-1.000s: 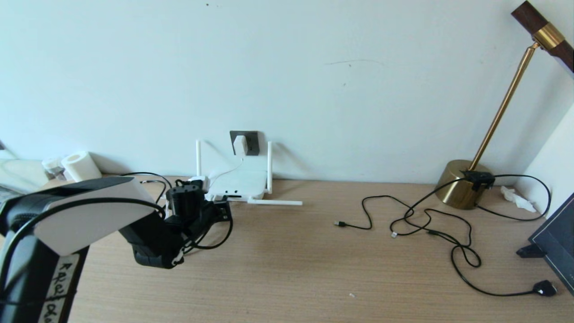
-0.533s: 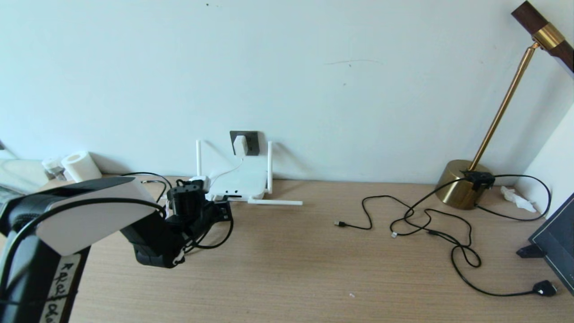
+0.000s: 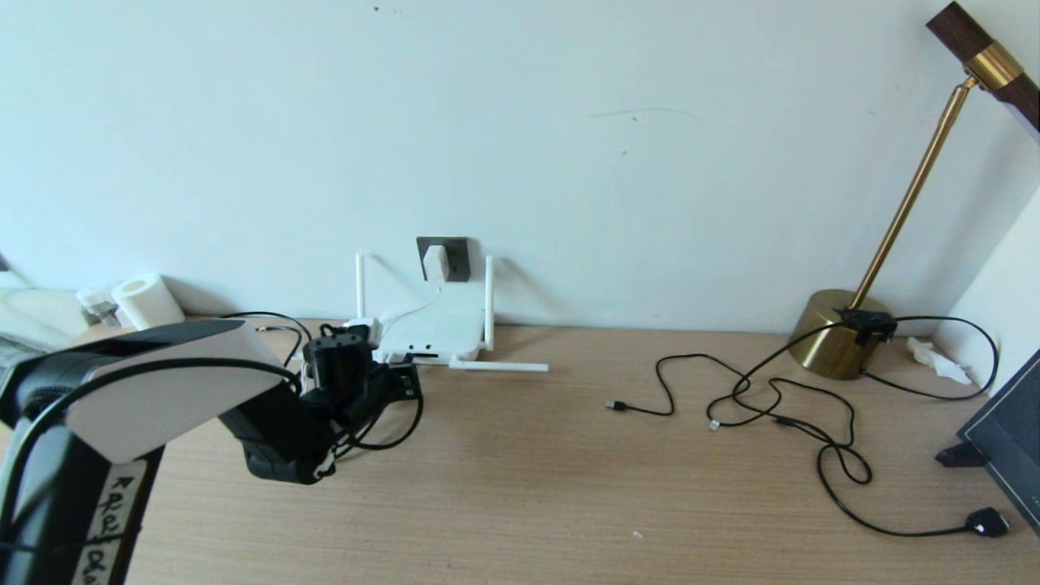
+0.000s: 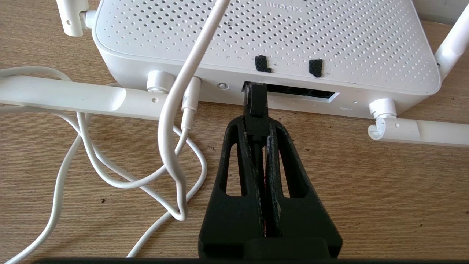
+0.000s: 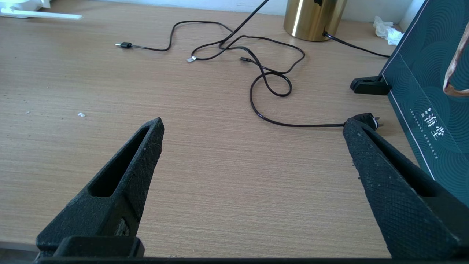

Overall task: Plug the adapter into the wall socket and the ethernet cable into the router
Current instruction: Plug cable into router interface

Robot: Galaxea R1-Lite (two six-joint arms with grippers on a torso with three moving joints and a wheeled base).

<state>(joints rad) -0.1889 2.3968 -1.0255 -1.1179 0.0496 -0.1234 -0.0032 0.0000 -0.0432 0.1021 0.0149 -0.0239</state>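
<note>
The white adapter (image 3: 435, 262) sits in the dark grey wall socket (image 3: 457, 258), and its thin white cord (image 4: 172, 121) runs down to the router. The flat white router (image 3: 435, 329) lies on the desk below with its port edge facing me (image 4: 293, 96). My left gripper (image 4: 257, 124) is shut on the black plug of the ethernet cable (image 4: 255, 104). The plug's tip is inside the left end of the dark port slot. In the head view the left gripper (image 3: 402, 382) sits right at the router's front edge, with the black cable looping below it (image 3: 398, 439). My right gripper (image 5: 253, 124) hangs open over bare desk.
Thin black cables (image 3: 772, 398) sprawl across the right half of the desk towards a brass lamp base (image 3: 837, 337). A dark green box (image 5: 428, 91) on a black clip (image 5: 368, 85) stands at the far right. A paper roll (image 3: 146, 301) sits at the back left.
My left gripper has stayed still at the router with the ethernet plug. Everything else is as before.
</note>
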